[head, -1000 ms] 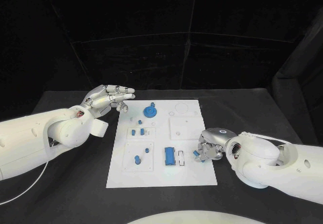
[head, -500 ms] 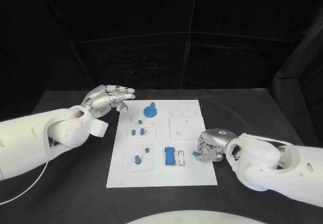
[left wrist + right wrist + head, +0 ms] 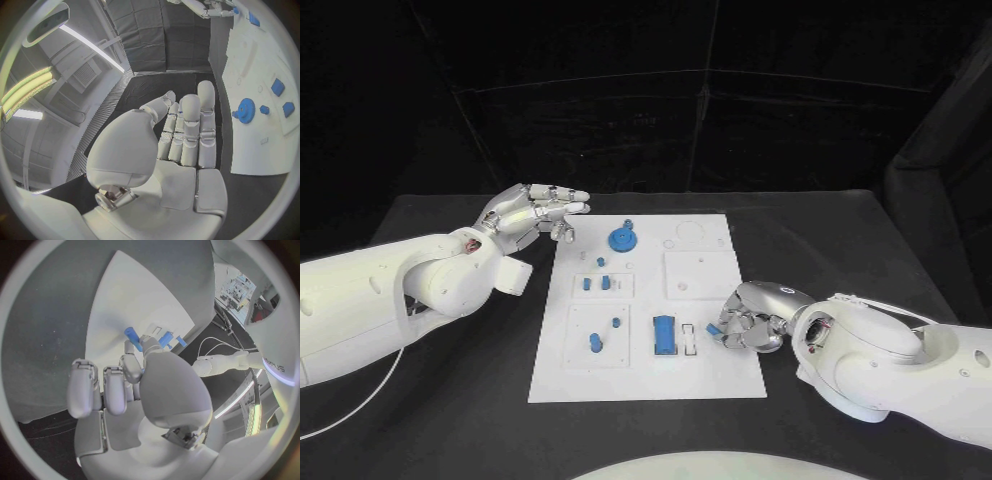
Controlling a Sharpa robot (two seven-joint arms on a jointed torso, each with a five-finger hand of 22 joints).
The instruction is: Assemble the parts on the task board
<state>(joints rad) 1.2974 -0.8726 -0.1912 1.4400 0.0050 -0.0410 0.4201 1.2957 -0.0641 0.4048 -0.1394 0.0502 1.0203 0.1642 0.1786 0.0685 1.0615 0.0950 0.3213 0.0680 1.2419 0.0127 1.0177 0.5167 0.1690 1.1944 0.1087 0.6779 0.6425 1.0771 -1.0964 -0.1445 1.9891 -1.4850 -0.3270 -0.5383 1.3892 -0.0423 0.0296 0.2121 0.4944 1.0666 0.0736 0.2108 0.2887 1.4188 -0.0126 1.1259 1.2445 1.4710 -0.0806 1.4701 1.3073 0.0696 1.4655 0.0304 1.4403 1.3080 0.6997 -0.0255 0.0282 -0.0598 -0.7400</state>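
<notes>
A small blue part (image 3: 715,329) is pinched in the right robot hand (image 3: 750,326) at the task board's (image 3: 646,385) right edge, beside the blue block (image 3: 665,336), presumably for seating there. The left robot hand (image 3: 528,213) is held empty, fingers extended, off the board's far-left corner, clear of the work

Before you are two glossy white arms with bulbous, rounded shells. Each ends in a silver metallic hand: the left hand (image 3: 528,213) and the right hand (image 3: 756,316), both with segmented fingers and smooth domed backs. You can see a thin white cable trailing beneath the left arm (image 3: 387,295), and another looped over the right arm (image 3: 899,355). A small reddish fitting marks the left wrist.
</notes>
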